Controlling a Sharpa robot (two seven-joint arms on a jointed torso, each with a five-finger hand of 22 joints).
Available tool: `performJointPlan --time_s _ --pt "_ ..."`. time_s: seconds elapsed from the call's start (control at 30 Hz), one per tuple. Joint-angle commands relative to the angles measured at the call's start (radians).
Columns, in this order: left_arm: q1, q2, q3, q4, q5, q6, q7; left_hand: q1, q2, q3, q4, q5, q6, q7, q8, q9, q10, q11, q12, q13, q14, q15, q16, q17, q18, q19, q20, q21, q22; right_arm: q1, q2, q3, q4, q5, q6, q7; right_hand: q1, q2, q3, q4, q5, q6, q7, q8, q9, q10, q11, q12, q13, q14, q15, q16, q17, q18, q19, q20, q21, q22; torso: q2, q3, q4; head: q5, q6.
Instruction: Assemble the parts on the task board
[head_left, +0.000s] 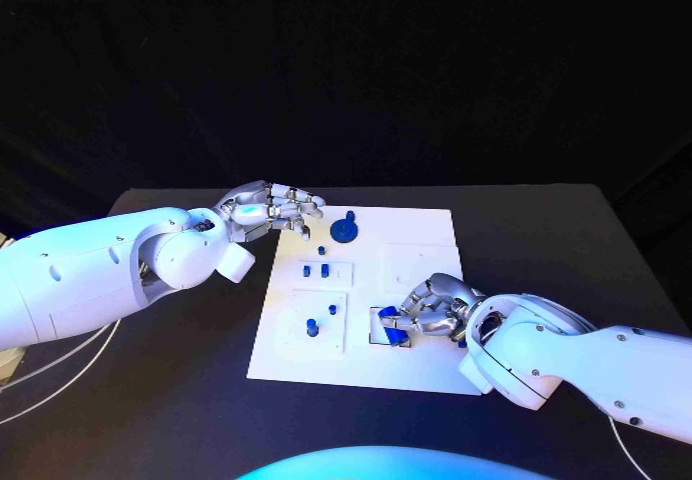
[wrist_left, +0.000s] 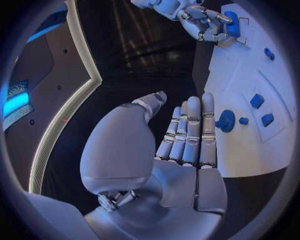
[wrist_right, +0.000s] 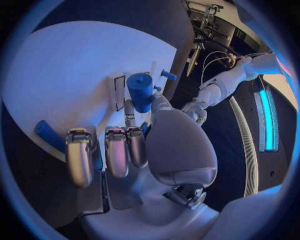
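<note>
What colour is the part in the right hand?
Blue; the part held by the right hand shows best in the right wrist view.

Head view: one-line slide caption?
Right hand grips a blue part on the white board; left hand hovers open.

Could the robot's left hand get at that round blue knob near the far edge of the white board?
Probably yes. The left hand is open beside the round blue knob, with nothing between them.
</note>
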Motion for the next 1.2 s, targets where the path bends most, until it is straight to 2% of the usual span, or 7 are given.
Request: performJointPlan --time_s 0.03,0.43,0.77,0.87,0.97,1.07,1.2 --pt "0.0 0.001 0.001 0.002 0.005 0.019 0.003 -0.004 0.001 -0.007 -0.001 0.001 -0.005 0.001 0.004 -0.002 -0.01 0.0 0.006 -0.001 -0.005 0.003 -0.002 -0.001 0.005 0.006 0.001 -0.004 -0.002 0.0 0.01 0.0 -0.009 -0.014 0.019 0.003 -0.017 -0.002 -0.001 0.002 -0.013 0.012 -0.013 0.004 0.003 0.063 -0.005 -0.004 0.204 0.091 -0.005 0.001 0.199 -0.01 0.099 -0.009 0.002 0.258 0.0 0.0006 -0.0001 0.001 -0.001" --pt "0.0 0.001 0.001 0.003 0.005 0.019 0.003 -0.005 0.002 -0.008 0.001 0.001 -0.005 0.001 0.005 -0.002 -0.01 0.0 0.006 -0.001 -0.005 0.003 -0.002 -0.001 0.005 0.007 0.001 -0.005 -0.002 0.002 0.031 0.0 -0.034 -0.026 0.042 -0.016 -0.05 -0.009 -0.012 0.003 -0.055 0.01 -0.011 0.007 0.005 0.06 -0.003 -0.011 0.2 0.09 -0.004 -0.001 0.197 -0.009 0.098 -0.008 -0.003 0.257 0.0 0.0002 -0.0005 0.0 -0.001" --pt "0.0 -0.001 0.001 0.003 0.005 0.018 0.002 -0.005 0.002 -0.008 0.001 0.001 -0.005 0.001 0.005 -0.002 -0.01 0.0 0.006 -0.001 -0.005 0.003 -0.002 -0.001 0.005 0.007 0.001 -0.005 -0.002 0.003 0.037 0.0 -0.038 -0.046 0.012 -0.026 -0.083 -0.007 -0.019 0.004 -0.075 0.013 -0.013 0.014 0.008 0.06 -0.004 -0.011 0.201 0.09 -0.004 -0.001 0.197 -0.01 0.098 -0.007 -0.001 0.257 0.0 0.0005 -0.0003 -0.001 0.002" --pt "0.0 -0.001 0.001 0.003 0.005 0.018 0.002 -0.005 0.002 -0.008 0.001 0.001 -0.005 0.001 0.005 -0.002 -0.01 0.0 0.006 -0.001 -0.005 0.003 -0.002 -0.001 0.005 0.007 0.001 -0.005 -0.002 0.003 0.037 0.0 -0.035 -0.051 0.009 -0.027 -0.105 -0.006 -0.025 0.004 -0.088 0.014 -0.014 0.018 0.011 0.061 -0.005 -0.012 0.201 0.09 -0.005 -0.001 0.196 -0.01 0.098 -0.008 -0.001 0.258 0.0 0.0005 -0.0001 -0.001 0.002" --pt "0.0 -0.002 0.001 0.003 0.005 0.018 0.002 -0.005 0.002 -0.008 0.001 0.001 -0.005 0.001 0.005 -0.002 -0.01 0.0 0.006 -0.001 -0.005 0.003 -0.002 -0.001 0.005 0.007 0.001 -0.005 -0.002 0.002 0.034 0.0 -0.031 -0.061 0.008 -0.027 -0.159 -0.026 -0.04 0.006 -0.152 0.012 -0.015 0.026 0.016 0.06 -0.005 -0.014 0.201 0.09 -0.006 -0.002 0.196 -0.01 0.098 -0.009 -0.001 0.258 0.0 0.0006 0.0002 -0.001 0.003" --pt "0.0 -0.002 0.001 0.003 0.005 0.018 0.001 -0.004 0.003 -0.01 0.003 0.001 -0.006 0.001 0.006 -0.002 -0.011 0.0 0.007 -0.001 -0.006 0.003 -0.002 -0.001 0.005 0.008 0.002 -0.008 -0.004 0.002 0.031 0.0 -0.029 -0.065 0.011 -0.026 -0.202 -0.021 -0.067 0.006 -0.132 0.008 -0.014 0.03 0.019 0.06 -0.006 -0.015 0.202 0.09 -0.006 -0.002 0.196 -0.009 0.098 -0.009 -0.003 0.257 0.0 0.0006 0.0 -0.001 0.003" --pt "0.0 -0.003 0.001 0.004 0.005 0.018 0.001 -0.004 0.003 -0.01 0.003 0.001 -0.006 0.001 0.006 -0.002 -0.011 0.0 0.007 -0.001 -0.006 0.003 -0.002 -0.001 0.005 0.008 0.002 -0.008 -0.004 0.002 0.025 0.0 -0.025 -0.069 0.018 -0.025 -0.223 -0.03 -0.097 0.005 -0.14 0.002 -0.014 0.033 0.022 0.059 -0.005 -0.017 0.201 0.09 -0.005 -0.001 0.198 -0.009 0.097 -0.009 -0.005 0.257 0.0 0.0006 -0.0001 -0.001 0.003"
